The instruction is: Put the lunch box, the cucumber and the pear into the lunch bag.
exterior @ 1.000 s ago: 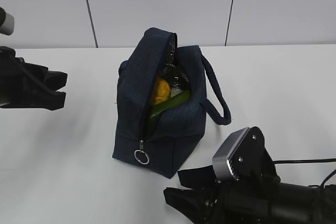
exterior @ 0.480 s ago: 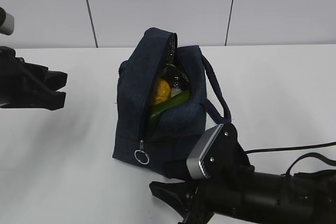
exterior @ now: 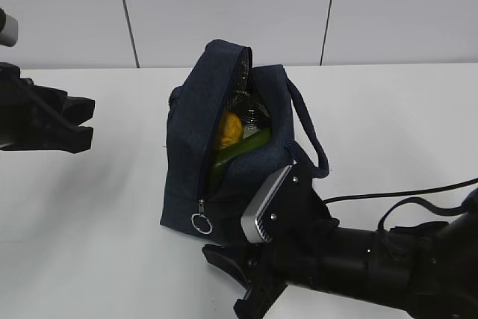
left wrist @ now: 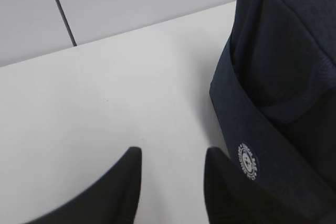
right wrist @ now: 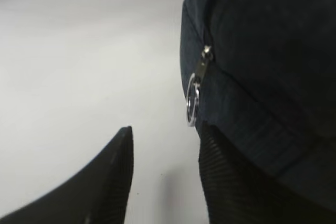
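The navy lunch bag (exterior: 194, 132) stands upright mid-table with its zip open. Inside show the yellow pear (exterior: 228, 131), the green cucumber (exterior: 243, 147) and the lunch box (exterior: 252, 116), its glass partly hidden. The metal ring pull (exterior: 201, 223) hangs at the bag's lower front; it also shows in the right wrist view (right wrist: 191, 99). My right gripper (exterior: 228, 278) is open and empty, low on the table just in front of the bag, its right finger close below the ring. My left gripper (exterior: 89, 121) is open and empty, left of the bag (left wrist: 283, 77), near its white logo (left wrist: 247, 162).
The bag's loop handle (exterior: 310, 140) hangs out to the right. A black cable (exterior: 388, 199) runs across the white table (exterior: 89, 214) behind my right arm. A pale panelled wall (exterior: 224, 5) stands behind the table.
My right arm has pushed left along the table front, bringing the open gripper from the lower right to just below the bag's ring pull. The left arm and bag have not moved.
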Controlling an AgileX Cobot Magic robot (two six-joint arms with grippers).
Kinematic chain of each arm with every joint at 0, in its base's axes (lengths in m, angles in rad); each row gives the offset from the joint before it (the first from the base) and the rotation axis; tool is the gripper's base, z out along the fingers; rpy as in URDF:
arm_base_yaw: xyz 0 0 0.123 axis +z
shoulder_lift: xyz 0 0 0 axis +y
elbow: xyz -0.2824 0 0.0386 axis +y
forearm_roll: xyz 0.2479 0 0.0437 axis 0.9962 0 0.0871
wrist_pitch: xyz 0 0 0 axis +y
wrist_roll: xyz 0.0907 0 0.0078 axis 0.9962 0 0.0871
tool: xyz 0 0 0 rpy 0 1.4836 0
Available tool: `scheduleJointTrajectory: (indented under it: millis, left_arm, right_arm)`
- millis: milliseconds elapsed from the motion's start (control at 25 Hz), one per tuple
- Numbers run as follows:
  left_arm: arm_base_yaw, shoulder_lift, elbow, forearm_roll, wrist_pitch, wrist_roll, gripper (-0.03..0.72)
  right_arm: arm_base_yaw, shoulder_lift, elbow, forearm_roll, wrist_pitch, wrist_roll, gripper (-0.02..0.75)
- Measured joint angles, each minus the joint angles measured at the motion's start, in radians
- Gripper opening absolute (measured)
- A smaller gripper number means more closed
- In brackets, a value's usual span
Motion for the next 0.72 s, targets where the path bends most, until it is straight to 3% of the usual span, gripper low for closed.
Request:
scheduleJointTrajectory:
  millis: [280,720]
  left_arm:
    - [0.000,0.000,0.000,-0.004,0.000,0.000,0.242]
    - [0.000,0.000,0.000,-0.041,-0.001,0.000,0.242]
  right_arm:
    - [0.000,0.041,-0.018,0.021,0.002,-0.021,0.275]
    - [0.000,0.041,-0.064,0.045,0.034,-0.029,0.266]
